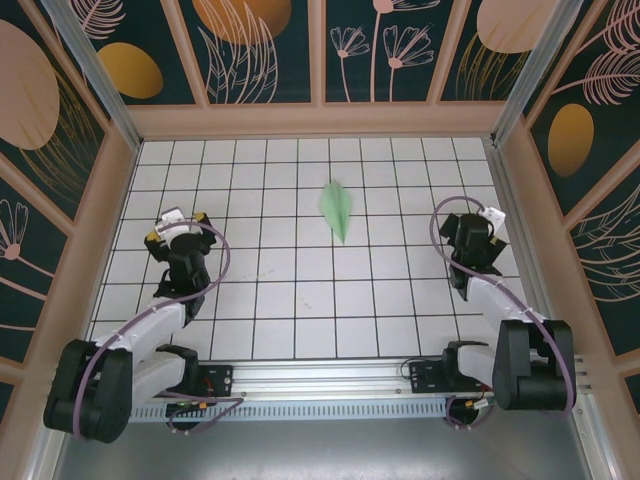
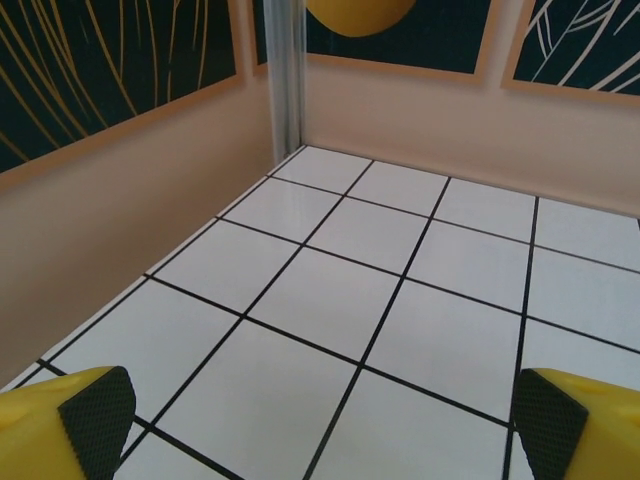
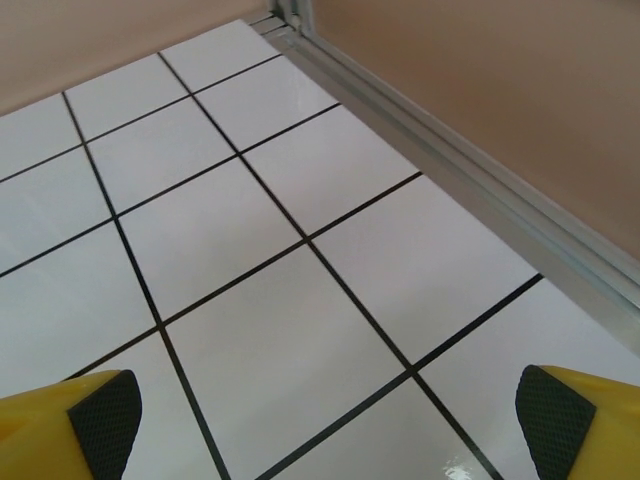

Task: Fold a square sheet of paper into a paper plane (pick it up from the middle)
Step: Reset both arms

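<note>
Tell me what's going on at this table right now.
A folded green paper plane lies on the tiled table, toward the far middle. Nothing is handling it: the left tool and the right tool are both open and empty, off to either side and apart from the plane. The folding looks done.

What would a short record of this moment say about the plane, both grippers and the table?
plane: green folded dart, lying on the tiles between the two arms, touched by neither
left gripper: open, empty, over bare tiles on the left
right gripper: open, empty, over bare tiles near the right wall
table: white grid tiles
task: plane looks folded and set down
</note>
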Tool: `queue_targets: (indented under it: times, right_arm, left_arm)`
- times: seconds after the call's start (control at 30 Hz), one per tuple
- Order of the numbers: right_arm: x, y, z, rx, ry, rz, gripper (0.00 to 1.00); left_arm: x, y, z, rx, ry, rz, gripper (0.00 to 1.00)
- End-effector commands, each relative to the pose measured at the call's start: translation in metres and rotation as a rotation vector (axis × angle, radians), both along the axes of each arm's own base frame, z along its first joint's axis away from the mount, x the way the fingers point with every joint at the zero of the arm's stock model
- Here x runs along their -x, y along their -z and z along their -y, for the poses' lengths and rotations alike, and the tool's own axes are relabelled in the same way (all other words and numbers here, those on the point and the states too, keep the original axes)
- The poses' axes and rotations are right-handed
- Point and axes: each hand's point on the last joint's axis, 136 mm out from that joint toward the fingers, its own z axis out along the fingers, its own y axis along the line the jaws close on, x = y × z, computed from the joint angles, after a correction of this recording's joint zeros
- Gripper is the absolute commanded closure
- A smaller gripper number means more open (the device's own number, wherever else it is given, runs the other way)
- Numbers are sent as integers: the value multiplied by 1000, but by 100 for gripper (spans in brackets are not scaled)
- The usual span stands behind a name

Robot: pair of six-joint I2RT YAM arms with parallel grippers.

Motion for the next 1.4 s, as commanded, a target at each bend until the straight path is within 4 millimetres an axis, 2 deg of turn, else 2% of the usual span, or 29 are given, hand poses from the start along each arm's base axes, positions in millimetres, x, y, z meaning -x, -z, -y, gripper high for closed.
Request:
queue_targets:
  times: [0.0,0.3,0.47,0.63,0.8,0.93,1.03,1.17,1.37]
  right_arm:
    - [-21,-30,-11,48,-102,179,1]
    - [-30,-15,-18,105,-166,240,1]
    - [-34,-19,-29,104,-237,279,1]
    - [-40,-9,-39,94,-297,286,1]
    - [-38,-7,-49,95,-364,298,1]
    - [-34,-4,-51,99,-379,316,1]
    - [-35,-2,-51,95,-380,305,1]
    - [-35,-3,-51,94,-380,309,1]
    - [-35,-2,-51,94,-380,307,1]
  left_arm:
    - [-10,-18,14,-45,136,124,1]
    - [-25,-4,18,-57,261,179,2]
    - [-28,1,15,-39,277,187,2]
    - [-32,13,15,-23,299,175,1]
    - [-33,14,18,-32,319,171,2]
    - [-34,14,16,-34,306,171,2]
    - [-39,17,2,-7,221,148,1]
    - [-31,14,-10,2,143,179,2]
    - [-32,15,-8,-1,157,173,2]
